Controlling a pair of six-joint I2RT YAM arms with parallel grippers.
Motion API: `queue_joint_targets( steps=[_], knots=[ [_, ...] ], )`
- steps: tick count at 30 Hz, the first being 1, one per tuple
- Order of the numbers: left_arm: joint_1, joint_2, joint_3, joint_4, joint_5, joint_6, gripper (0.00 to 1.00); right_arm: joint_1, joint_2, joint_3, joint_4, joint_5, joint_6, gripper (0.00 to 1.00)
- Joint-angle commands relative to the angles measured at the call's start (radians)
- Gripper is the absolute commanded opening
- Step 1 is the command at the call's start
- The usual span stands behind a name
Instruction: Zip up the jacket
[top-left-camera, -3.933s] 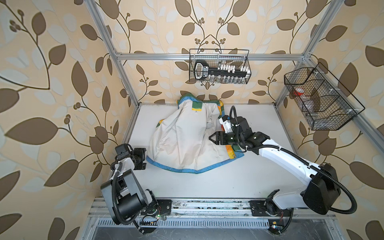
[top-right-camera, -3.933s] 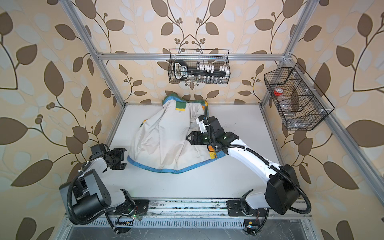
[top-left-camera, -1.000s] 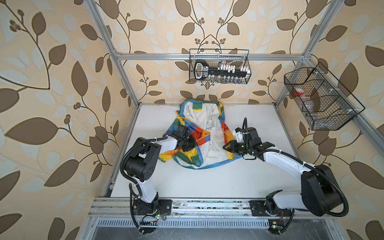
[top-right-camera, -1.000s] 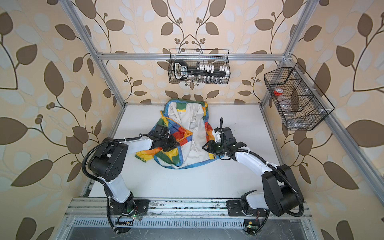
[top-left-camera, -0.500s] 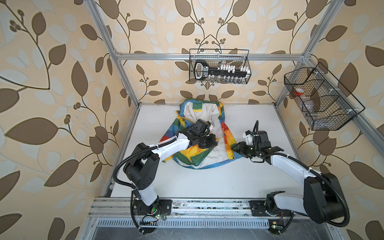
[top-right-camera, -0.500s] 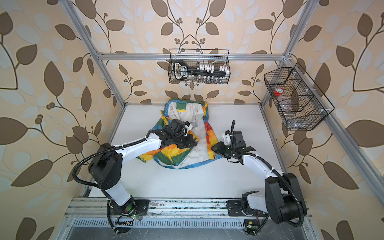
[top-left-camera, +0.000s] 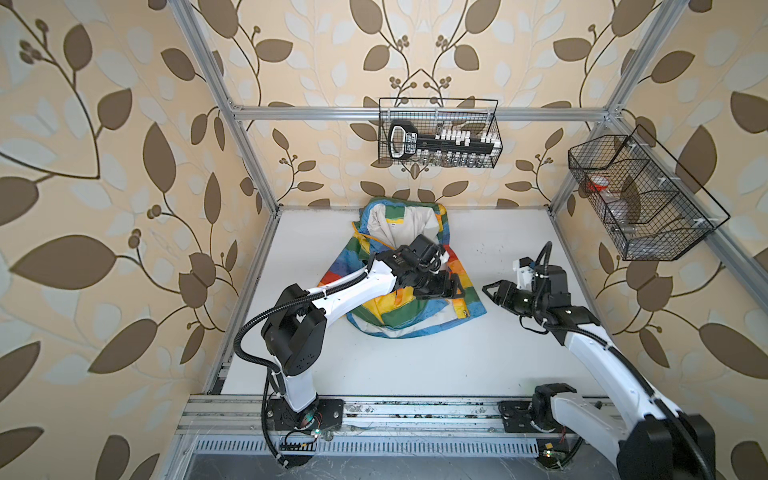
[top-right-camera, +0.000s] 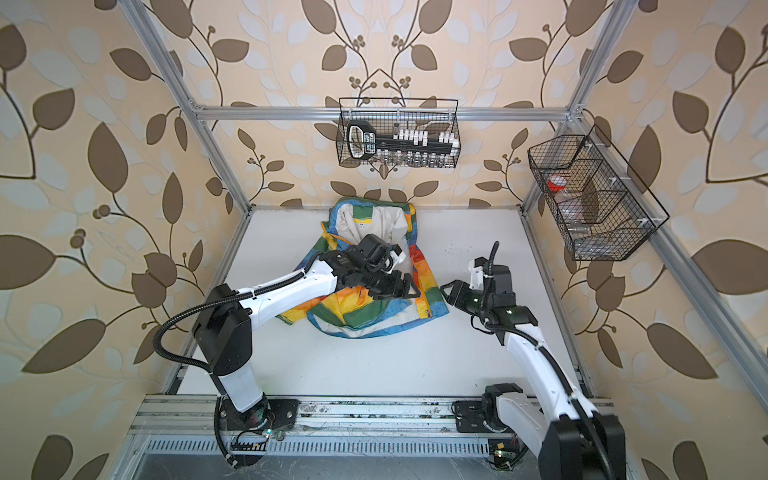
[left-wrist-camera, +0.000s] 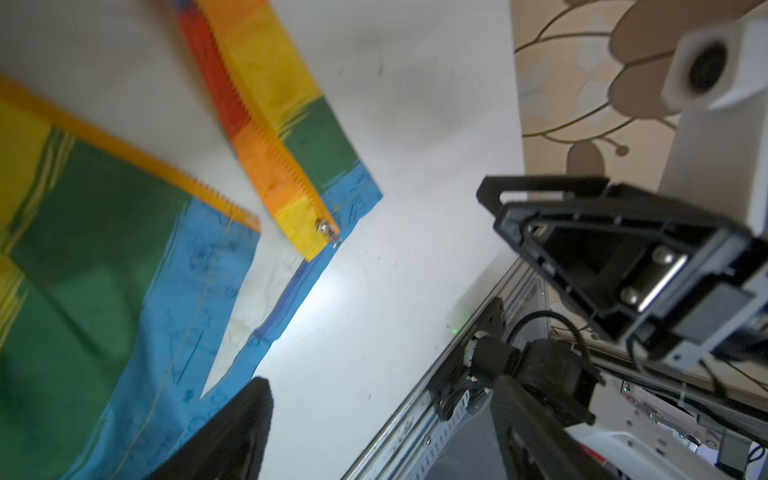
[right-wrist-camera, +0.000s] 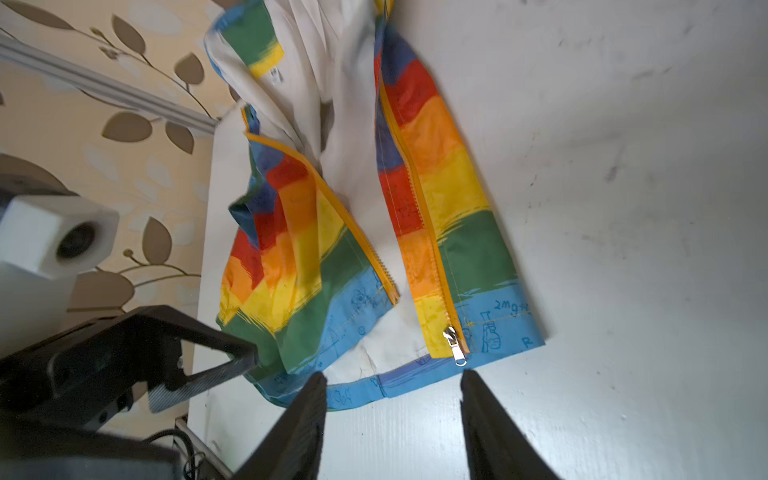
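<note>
The jacket (top-left-camera: 399, 309) (top-right-camera: 365, 309) lies crumpled at the back middle of the white table, front open, off-white lining showing between its two orange-yellow zipper halves. My left gripper (top-left-camera: 454, 289) (top-right-camera: 409, 287) hovers over its right front panel, open; in the left wrist view the gripper (left-wrist-camera: 382, 399) has only bare table between its fingers (left-wrist-camera: 245, 419). The silver zipper pull (right-wrist-camera: 455, 344) sits at the blue hem of the jacket (right-wrist-camera: 436, 187). My right gripper (top-left-camera: 489, 291) (right-wrist-camera: 390, 380) stands open just off that hem, touching nothing.
A wire basket (top-left-camera: 438, 133) with tools hangs on the back wall and another wire basket (top-left-camera: 640, 199) on the right wall. Aluminium frame posts stand at the table's back corners. A metal rail (top-left-camera: 395, 411) runs along the table's (top-left-camera: 407, 370) front edge.
My left gripper carried the left front panel rightward over the lining, then opened and let it go. My right gripper drew back to the right off the hem and partly opened.
</note>
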Motion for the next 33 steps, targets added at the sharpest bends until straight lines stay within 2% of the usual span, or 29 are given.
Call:
queue_joint_targets(
  steps=[1, 2, 3, 7, 11, 17, 22, 25, 29, 33],
  knots=[
    [0.003, 0.161, 0.184, -0.152, -0.130, 0.083, 0.80, -0.022, -0.145, -0.058, -0.036, 0.202, 0.097, 0.75],
    [0.002, 0.216, 0.250, -0.195, -0.156, 0.095, 0.78, -0.056, -0.173, -0.075, -0.019, 0.143, 0.094, 0.97],
    [0.003, 0.280, 0.322, -0.242, -0.181, 0.109, 0.77, -0.083, -0.192, -0.097, 0.029, 0.058, 0.094, 1.00],
    [0.001, 0.466, 0.564, -0.366, -0.266, 0.128, 0.76, -0.086, -0.203, -0.090, -0.036, 0.074, 0.077, 1.00],
    [0.003, 0.590, 0.704, -0.462, -0.317, 0.141, 0.74, -0.086, -0.204, -0.086, -0.106, 0.097, 0.054, 1.00],
    [0.003, 0.630, 0.684, -0.432, -0.279, 0.122, 0.67, -0.068, -0.236, -0.137, -0.064, 0.027, 0.068, 0.90],
    [0.003, 0.585, 0.569, -0.281, -0.179, 0.075, 0.56, -0.032, -0.240, -0.169, -0.003, 0.004, 0.092, 0.84],
    [0.005, 0.556, 0.522, -0.208, -0.143, 0.039, 0.41, 0.002, -0.203, -0.180, 0.031, -0.017, 0.111, 0.75],
    [0.017, 0.530, 0.521, -0.184, -0.122, 0.015, 0.16, 0.060, -0.164, -0.196, 0.095, -0.031, 0.168, 0.70],
    [0.046, 0.459, 0.454, -0.138, -0.088, -0.015, 0.02, 0.112, -0.137, -0.221, 0.175, -0.036, 0.254, 0.70]
  ],
)
